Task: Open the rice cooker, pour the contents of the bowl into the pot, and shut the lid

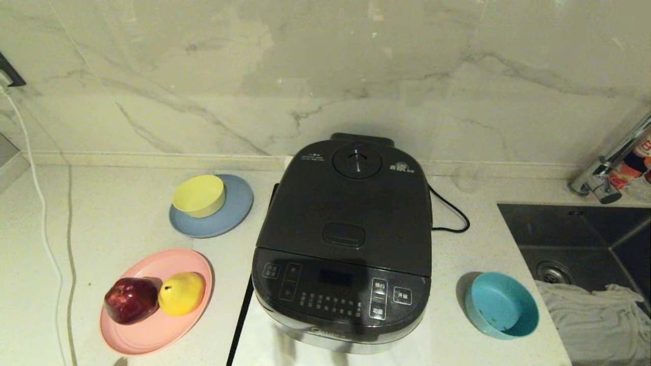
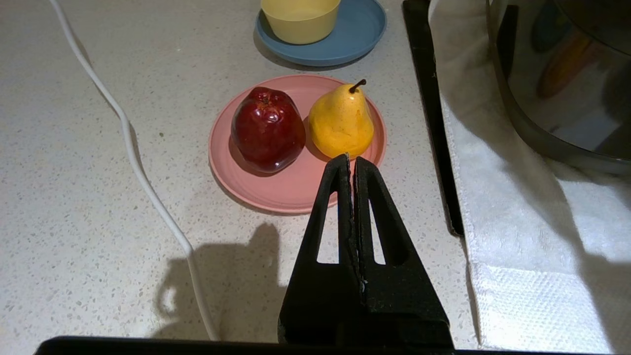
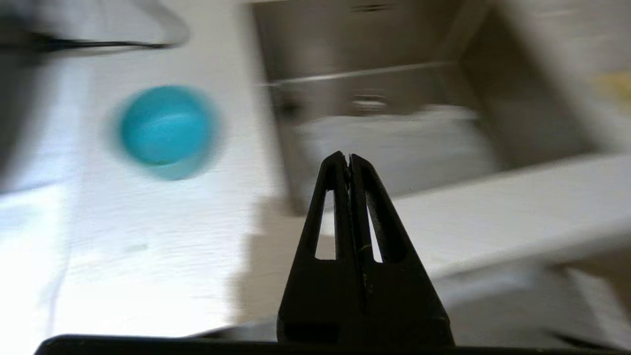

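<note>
The dark rice cooker [image 1: 342,244] stands mid-counter with its lid [image 1: 346,203] down, so the pot is hidden. The teal bowl [image 1: 501,304] sits upright on the counter to the cooker's right, with only a few green bits [image 1: 496,321] near its bottom. In the right wrist view the bowl [image 3: 166,129] lies well off to one side of my right gripper [image 3: 349,157], which is shut and empty near the counter's front edge. My left gripper [image 2: 351,158] is shut and empty, hovering just short of the pink plate. Neither arm shows in the head view.
A pink plate [image 1: 152,325] with a red apple [image 1: 131,300] and yellow pear [image 1: 181,293] lies left of the cooker, a yellow bowl [image 1: 198,195] on a grey-blue plate [image 1: 236,213] behind it. A sink [image 1: 585,244] with a cloth is at the right. A white cord [image 1: 40,213] runs along the left.
</note>
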